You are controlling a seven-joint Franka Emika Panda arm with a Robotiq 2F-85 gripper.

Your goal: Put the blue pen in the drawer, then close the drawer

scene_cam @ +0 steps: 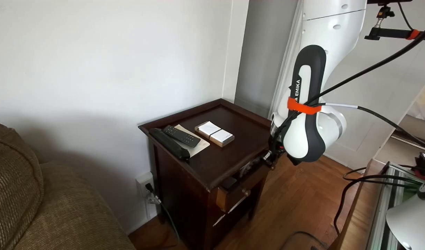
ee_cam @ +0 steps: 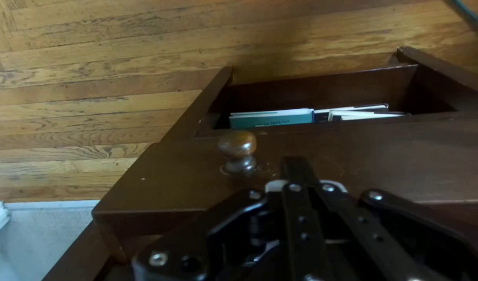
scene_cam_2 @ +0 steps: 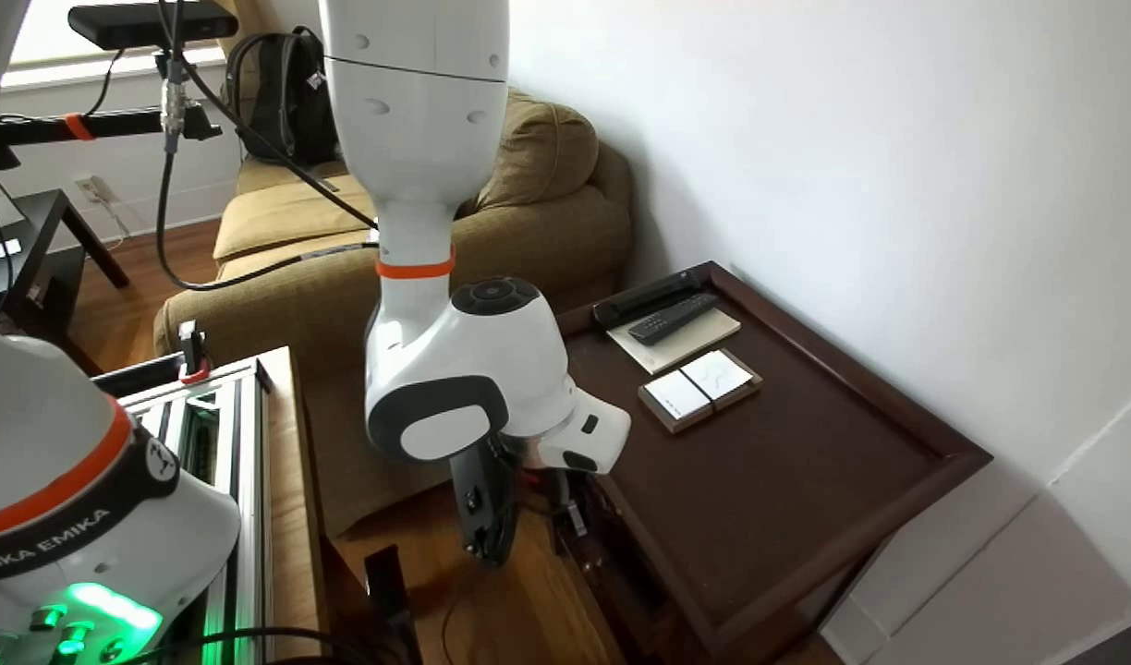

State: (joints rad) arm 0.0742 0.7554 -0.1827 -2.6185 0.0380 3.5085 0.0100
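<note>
The drawer [scene_cam: 227,200] of the small dark brown side table is partly pulled out. In an exterior view, some objects show inside it, too dim to name. In the wrist view the drawer front [ee_cam: 176,187] fills the lower half, with a round wooden knob [ee_cam: 239,145]. My gripper [ee_cam: 295,166] is shut, its fingertips together over the drawer front to the right of that knob, with nothing seen between them. Whether they touch the wood I cannot tell. In an exterior view the gripper [scene_cam: 267,157] is at the table's front edge, by the drawer's far end. No blue pen is visible.
On the table top [scene_cam: 247,128] lie a remote control [scene_cam: 182,135], a long black case [scene_cam: 169,143] and a strapped white pad [scene_cam: 215,132]. Books [ee_cam: 272,118] stand in a compartment beyond the drawer front. A sofa [scene_cam_2: 542,222] and the wall flank the table.
</note>
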